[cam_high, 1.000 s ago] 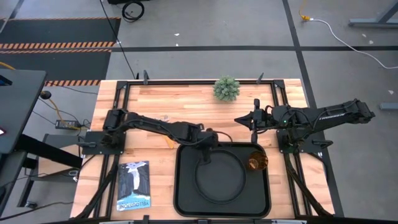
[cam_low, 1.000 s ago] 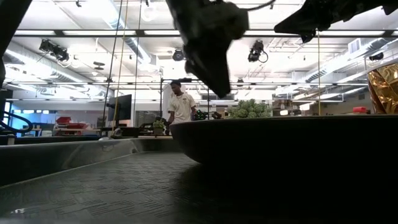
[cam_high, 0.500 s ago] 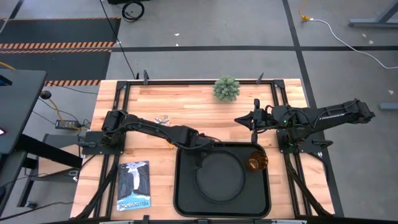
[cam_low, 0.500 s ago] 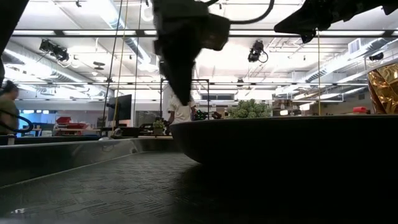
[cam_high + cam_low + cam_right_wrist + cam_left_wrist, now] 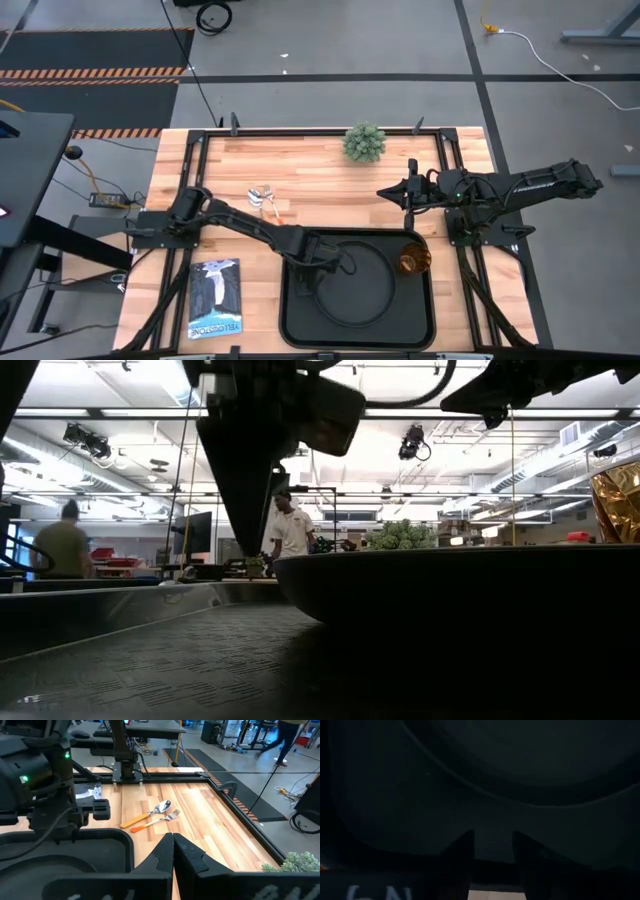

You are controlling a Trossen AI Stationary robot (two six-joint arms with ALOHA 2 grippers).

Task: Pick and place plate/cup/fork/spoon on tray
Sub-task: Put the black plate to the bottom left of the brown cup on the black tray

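The black tray [image 5: 296, 318] lies at the table's near middle. The round black plate [image 5: 356, 300] rests flat in it, and the amber cup [image 5: 413, 261] stands in its far right corner. My left gripper [image 5: 333, 262] hovers open and empty over the plate's left rim; in the left wrist view its fingers [image 5: 465, 846] frame dark tray and plate. The spoon [image 5: 262, 194] with its orange handle and the fork [image 5: 169, 815] lie side by side on the wood, left of the tray's far edge. My right gripper [image 5: 384, 192] is shut and empty, raised beyond the tray.
A small green plant [image 5: 364, 142] stands at the table's far edge. A booklet [image 5: 215, 298] lies left of the tray. Bare wood lies between the cutlery and the plant. People stand in the room behind the table [image 5: 292, 530].
My left gripper has moved toward the table's near and left edges, from the tray's far rim to over the plate's left rim. As the arm swung nearer, it uncovered the spoon and fork, which lie on the wood.
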